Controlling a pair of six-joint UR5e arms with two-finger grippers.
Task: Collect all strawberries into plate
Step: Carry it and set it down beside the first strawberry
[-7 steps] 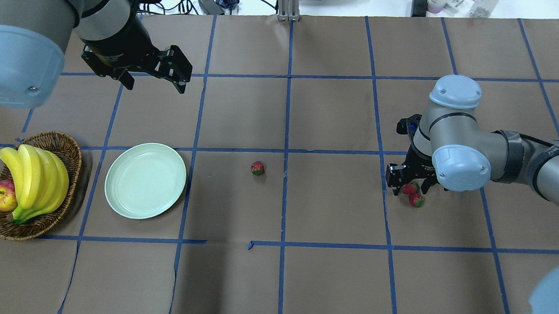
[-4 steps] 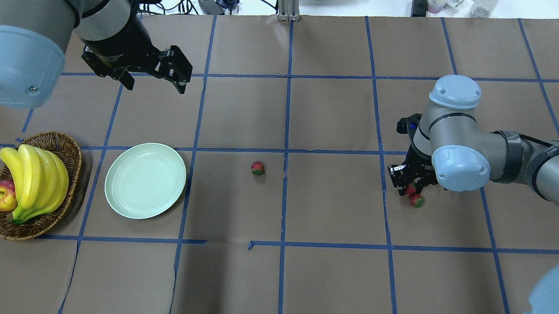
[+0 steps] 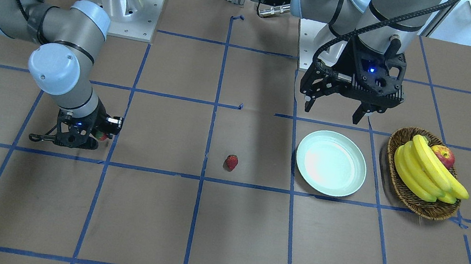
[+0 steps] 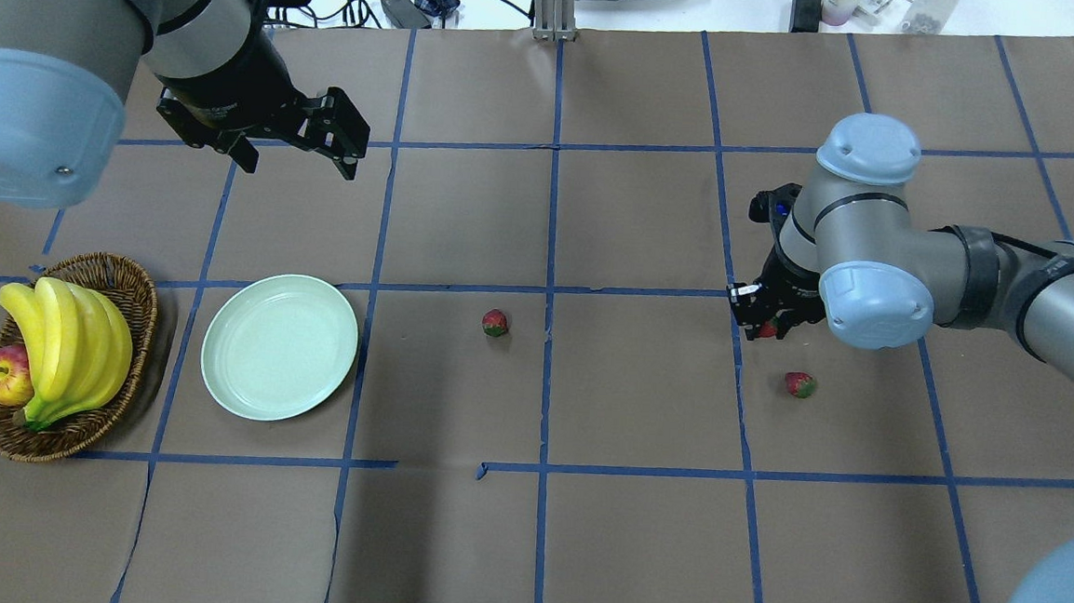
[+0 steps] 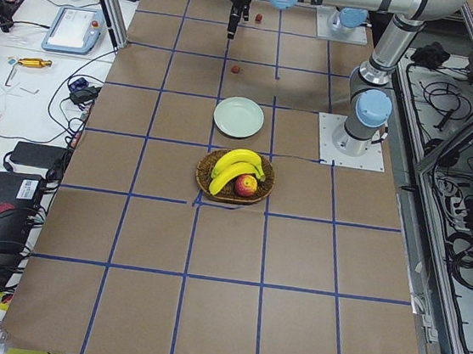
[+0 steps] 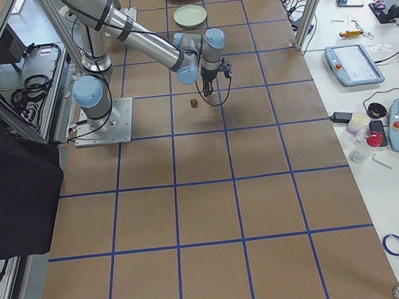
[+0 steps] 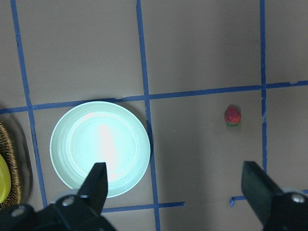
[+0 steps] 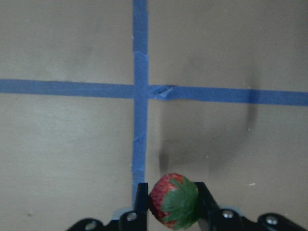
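Overhead exterior: right gripper (image 4: 765, 317) is pinching a strawberry (image 4: 767, 330), and a second strawberry (image 4: 799, 385) lies on the table (image 4: 635, 531) near it, on the robot's side. Off to that gripper's left is the third strawberry (image 4: 495, 322), the plate (image 4: 280, 346) further left, and the left gripper (image 4: 346, 141) hangs spread wide, raised above the plate. Right wrist cam: strawberry sits snug between both fingers (image 8: 141, 199), green cap toward the lens. Left wrist cam: its fingers (image 7: 98, 180) wide apart, plate below one, third strawberry nearer the other
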